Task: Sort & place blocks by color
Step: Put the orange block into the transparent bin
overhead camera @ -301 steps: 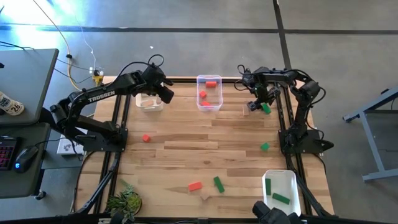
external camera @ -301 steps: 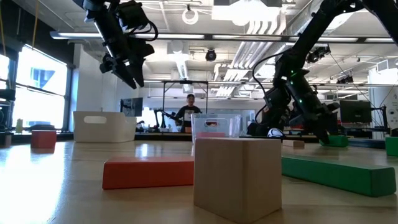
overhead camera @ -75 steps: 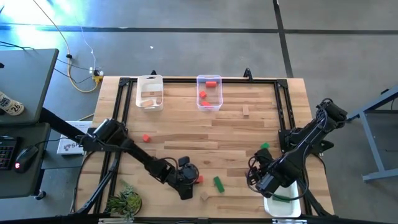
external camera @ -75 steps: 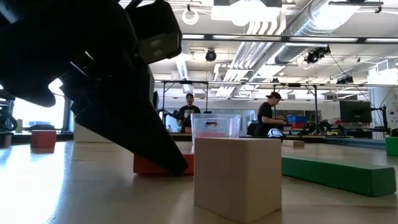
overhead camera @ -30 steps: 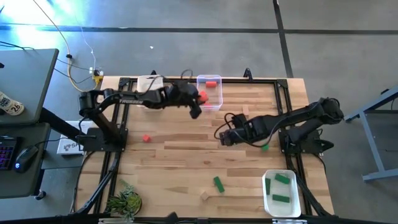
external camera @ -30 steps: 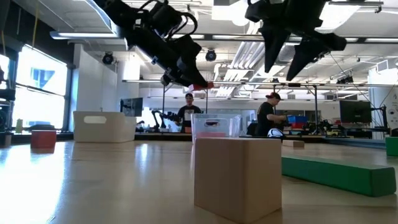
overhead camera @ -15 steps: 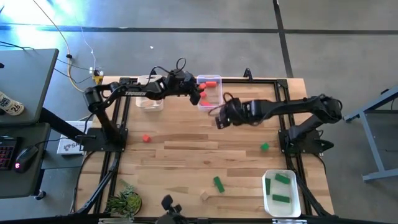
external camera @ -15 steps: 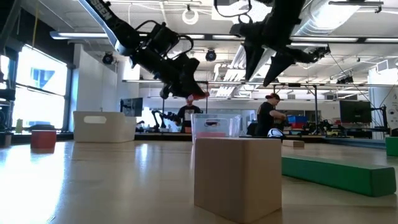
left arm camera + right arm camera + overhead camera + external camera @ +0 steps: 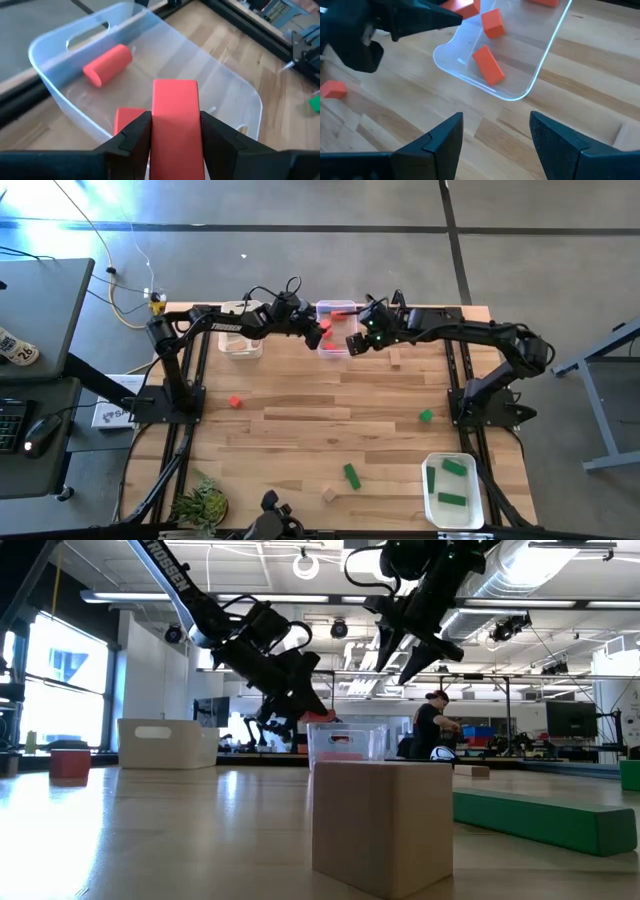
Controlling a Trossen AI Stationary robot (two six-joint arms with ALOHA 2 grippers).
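A: Where's the left gripper [image 9: 316,332] now?

B: At the clear bin [image 9: 350,350] by the tabletop's far edge, at the bin's left rim. Its wrist view shows the red bar [image 9: 175,117] between the fingers [image 9: 131,135], hanging over the bin's inside.

A: Gripped or let go?

B: The jaws bracket the bar closely and seem to touch both sides, though I can't rule out that they are slackening. I'd call it held.

A: So the step is the drop. How to do it well?

B: Keep the bar over the floor of the bin, not the wall. Other red blocks lie inside already: a cylinder [image 9: 107,64] toward the far end and another piece below the bar. Open only once the bar is inside the rim, low enough not to bounce out, then lift straight up so a finger doesn't catch the wall.

A: And the right gripper [image 9: 362,340]?

B: Just beside the same bin's right side, jaws half open and empty. The two grippers are close, so the left should retreat toward its own side.

A: What's left?

B: A red block [image 9: 234,402] near the left edge, a green bar [image 9: 351,475] and a wood cube [image 9: 327,494] near the front edge, a green cube [image 9: 425,416] toward the right, a wood block [image 9: 395,359] by the clear bin.
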